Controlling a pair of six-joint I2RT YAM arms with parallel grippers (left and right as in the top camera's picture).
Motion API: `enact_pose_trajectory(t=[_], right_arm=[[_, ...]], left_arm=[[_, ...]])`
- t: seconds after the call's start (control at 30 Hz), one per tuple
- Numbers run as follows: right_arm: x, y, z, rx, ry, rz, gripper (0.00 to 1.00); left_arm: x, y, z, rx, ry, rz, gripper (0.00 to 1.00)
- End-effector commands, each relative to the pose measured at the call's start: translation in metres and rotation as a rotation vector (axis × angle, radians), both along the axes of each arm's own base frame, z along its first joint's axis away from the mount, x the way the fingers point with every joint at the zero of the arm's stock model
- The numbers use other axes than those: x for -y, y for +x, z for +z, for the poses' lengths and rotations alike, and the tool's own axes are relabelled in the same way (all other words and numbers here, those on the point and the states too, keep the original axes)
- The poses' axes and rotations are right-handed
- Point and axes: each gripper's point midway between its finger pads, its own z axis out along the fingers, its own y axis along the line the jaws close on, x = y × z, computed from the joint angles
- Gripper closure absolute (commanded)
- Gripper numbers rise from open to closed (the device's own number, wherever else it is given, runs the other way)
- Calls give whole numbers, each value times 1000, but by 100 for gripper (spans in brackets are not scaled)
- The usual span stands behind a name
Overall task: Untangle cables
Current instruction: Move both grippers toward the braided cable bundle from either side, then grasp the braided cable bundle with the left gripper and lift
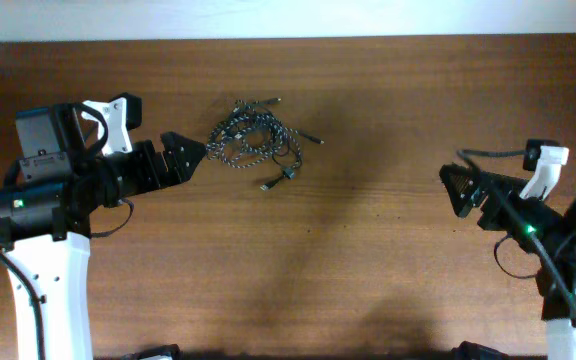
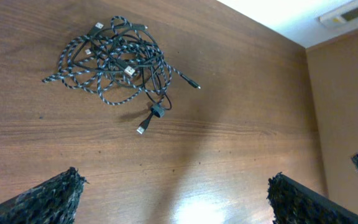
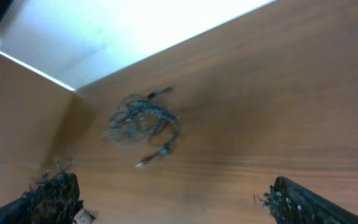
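The cables (image 1: 253,140) lie in one tangled heap on the wooden table (image 1: 368,250), left of centre toward the back. A speckled black-and-white cord (image 2: 73,62) loops around a plain black cord (image 2: 162,78), and one plug end (image 2: 143,127) trails out toward the front. My left gripper (image 1: 190,155) sits just left of the heap, open and apart from it, with nothing between its fingers (image 2: 48,196). My right gripper (image 1: 455,190) hovers far to the right, open and empty. In the right wrist view the heap (image 3: 140,121) shows blurred, well beyond the gripper (image 3: 173,199).
A pale wall (image 1: 288,18) runs along the table's back edge. Bare wood lies between the heap and the right arm (image 1: 558,240). Thick black wires (image 1: 488,155) hang on the right arm. The left arm's white link is at the front left.
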Motion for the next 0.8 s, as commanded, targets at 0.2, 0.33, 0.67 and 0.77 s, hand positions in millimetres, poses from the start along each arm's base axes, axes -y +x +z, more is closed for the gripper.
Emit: enact_pose_trajectory(t=[0.2, 0.33, 0.67, 0.77], right_arm=[[4, -34, 34, 150, -189, -51, 1], [2, -40, 22, 91, -171, -47, 1], [0, -48, 11, 29, -151, -43, 1], [0, -48, 10, 24, -149, -42, 1]], left_arm=[[43, 28, -44, -183, 108, 153, 1], [76, 82, -20, -116, 169, 151, 1], [54, 156, -195, -366, 464, 197, 1], [59, 135, -271, -562, 504, 138, 87]])
